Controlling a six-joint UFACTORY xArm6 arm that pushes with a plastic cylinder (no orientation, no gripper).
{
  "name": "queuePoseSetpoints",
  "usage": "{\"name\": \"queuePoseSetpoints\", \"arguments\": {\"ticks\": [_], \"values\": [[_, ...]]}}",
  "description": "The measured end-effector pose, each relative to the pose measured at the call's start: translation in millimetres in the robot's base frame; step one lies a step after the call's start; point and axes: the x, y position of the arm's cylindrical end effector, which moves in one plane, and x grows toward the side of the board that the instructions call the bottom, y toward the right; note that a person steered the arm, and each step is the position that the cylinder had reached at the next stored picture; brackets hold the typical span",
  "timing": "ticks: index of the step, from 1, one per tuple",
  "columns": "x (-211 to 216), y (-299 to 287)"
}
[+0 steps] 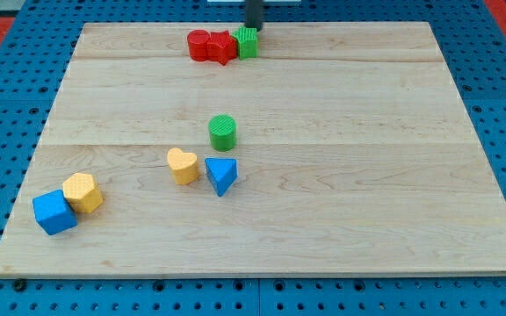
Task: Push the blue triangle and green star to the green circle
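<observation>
The blue triangle lies near the board's middle, just below the green circle. The green star sits at the view's top, touching the red blocks on its left. My tip is at the top edge of the board, right behind the green star on its upper right side, touching or nearly touching it.
A red circle and a red star stand left of the green star. A yellow heart lies left of the blue triangle. A yellow hexagon and a blue cube sit at the bottom left. The wooden board rests on blue pegboard.
</observation>
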Motion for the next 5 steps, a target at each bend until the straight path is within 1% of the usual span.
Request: {"name": "queuePoseSetpoints", "arguments": {"ticks": [1, 2, 3, 4, 5], "values": [[78.3, 14.7], [100.8, 14.6], [73.9, 49.6], [107.3, 66.3], [109.2, 11.6]]}}
